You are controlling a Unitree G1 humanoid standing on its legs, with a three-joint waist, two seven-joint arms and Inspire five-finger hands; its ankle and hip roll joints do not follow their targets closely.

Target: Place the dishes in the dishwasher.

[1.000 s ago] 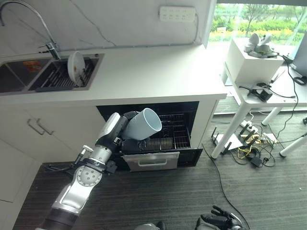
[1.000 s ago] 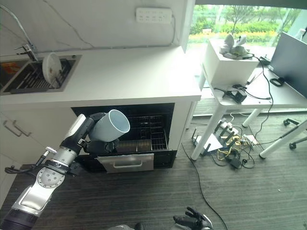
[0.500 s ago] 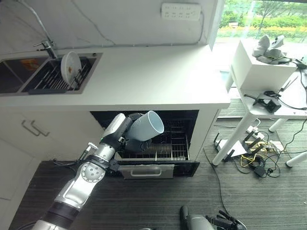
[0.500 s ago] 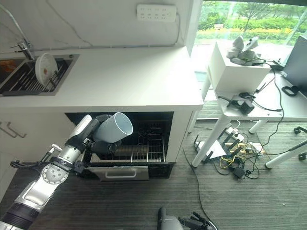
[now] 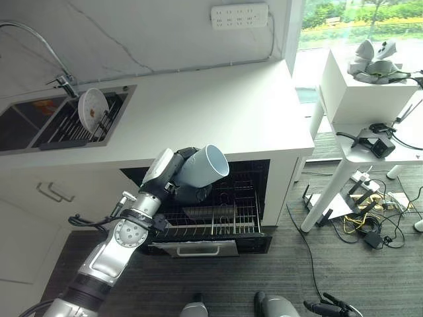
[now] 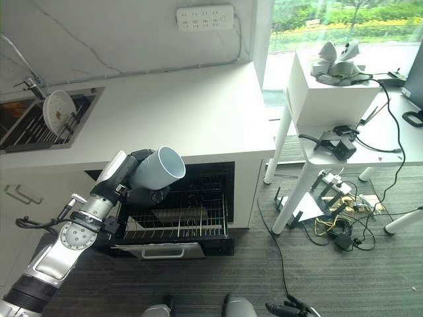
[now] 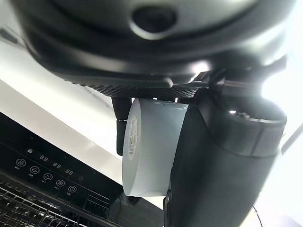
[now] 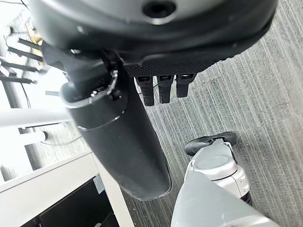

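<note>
Near the middle of the left eye view, the left hand [image 5: 177, 179] holds a pale blue cup [image 5: 203, 169], fingers and thumb curled round its body. The cup lies tilted, its open mouth turned toward the right of the frame and slightly up. It hangs in front of the counter [image 5: 218, 112] edge, above the left part of the rack [image 5: 211, 223], clear of the wires. The rack is pulled out of the open dishwasher [image 5: 261, 188], which sits under the counter at the centre of the frame; the dark shape just below the cup is the left hand's thumb. In the left wrist view the cup [image 7: 151, 146] shows side-on between the thumb [image 7: 222, 165] and a finger [image 7: 122, 124], with the dishwasher's control strip [image 7: 45, 172] at lower left. At the upper left of the left eye view a sink [image 5: 26, 129] is set into the counter, with a white plate [image 5: 90, 107] standing on edge in a drying rack [image 5: 76, 125] and a tap [image 5: 46, 49] behind it. A power strip [image 5: 240, 14] is fixed to the wall at the top. At the right a white table [image 5: 370, 105] carries small devices, with cables on the floor beneath. In the right wrist view the right hand [image 8: 163, 87] hangs over grey floor [image 8: 236, 94], its fingers relaxed and holding nothing.
</note>
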